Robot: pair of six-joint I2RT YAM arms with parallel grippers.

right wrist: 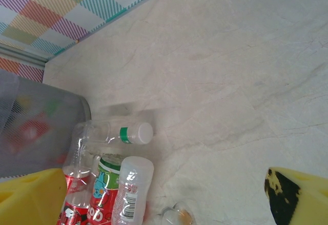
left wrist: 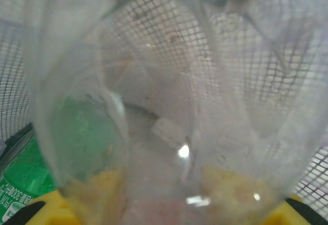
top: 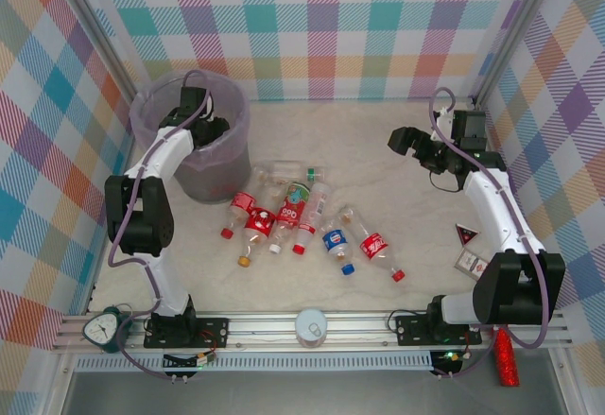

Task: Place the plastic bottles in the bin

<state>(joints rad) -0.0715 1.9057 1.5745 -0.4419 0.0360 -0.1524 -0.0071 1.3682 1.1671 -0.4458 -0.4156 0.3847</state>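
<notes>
1. Table: a pale cream surface veined like marble, matte, bare across its far strip and most of its right half
2. Walls: pastel plaid panels close the table in on the left, far and right sides, with metal posts at the two far corners
3. Rail: an aluminium rail runs along the near edge and carries both of my arm bases; a teal dial timer sits at its left end and a white round disc sits near its middle
4. Bin: round, grey and mesh-walled, lined with a purplish bag, it stands upright at the far left of the table
5. My left gripper reaches down inside the bin. Its yellow fingers are clamped on a clear bottle, which blurs across the wrist view. A green bottle lies low in the bin beside it
6. Plastic bottles: they lie on their sides in a loose heap mid-table, just right of the bin, most with red labels; the blue-labelled bottle is toward the heap's right end
7. My right gripper hangs over bare table at the far right, well apart from the heap, its jaws spread wide with nothing between them
8. Two small cards lie on the table near my right arm
</notes>
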